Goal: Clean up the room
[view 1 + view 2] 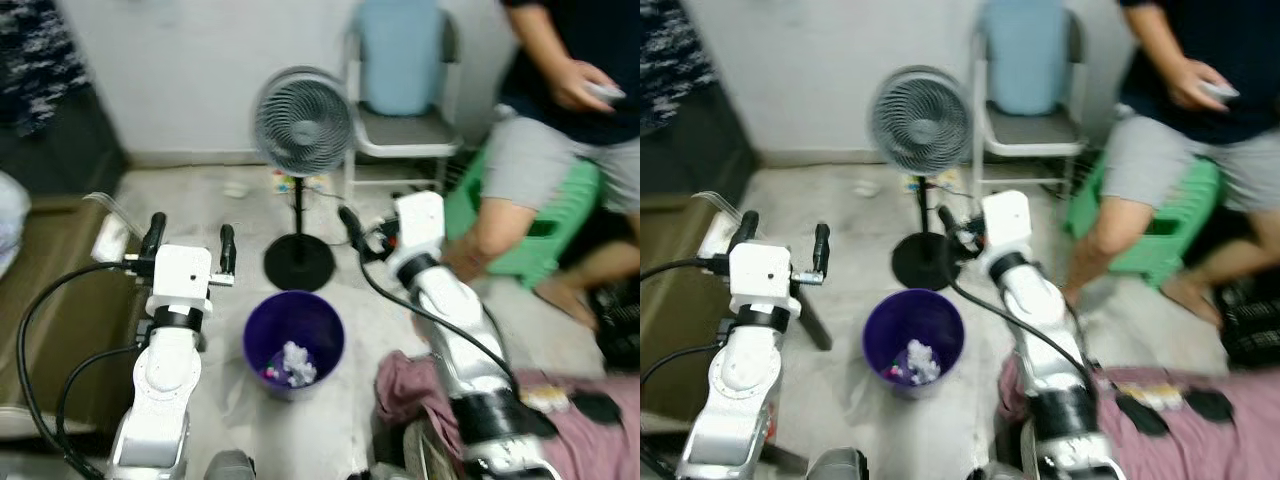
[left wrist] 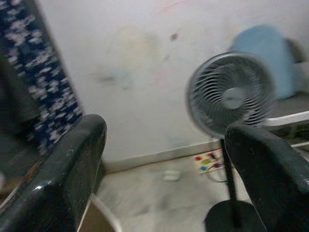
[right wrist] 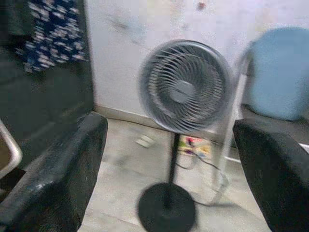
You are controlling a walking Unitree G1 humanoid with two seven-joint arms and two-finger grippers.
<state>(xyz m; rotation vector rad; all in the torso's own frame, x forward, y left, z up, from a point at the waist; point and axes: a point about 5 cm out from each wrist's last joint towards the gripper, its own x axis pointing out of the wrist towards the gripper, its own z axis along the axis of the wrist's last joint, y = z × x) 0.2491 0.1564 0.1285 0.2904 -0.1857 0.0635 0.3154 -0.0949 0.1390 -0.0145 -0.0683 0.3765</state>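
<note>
A purple waste bin (image 1: 262, 335) stands on the floor right in front of me, with crumpled white paper (image 1: 297, 361) and small bits inside. My left gripper (image 1: 190, 242) is raised to the left of the bin, open, with nothing between its fingers (image 2: 72, 164). My right gripper (image 1: 365, 230) is raised past the bin on the right, near the fan's base, and is also open and empty, its fingers (image 3: 63, 169) wide apart. A small white scrap (image 1: 236, 188) lies on the floor by the far wall.
A black standing fan (image 1: 302, 120) stands just beyond the bin, its round base (image 1: 298, 262) on the floor. Behind it are a chair (image 1: 402, 130) and a coloured card. A person (image 1: 545, 150) sits on a green stool at the right. Pink cloth (image 1: 420, 385) lies at the lower right, a brown table (image 1: 50, 290) at the left.
</note>
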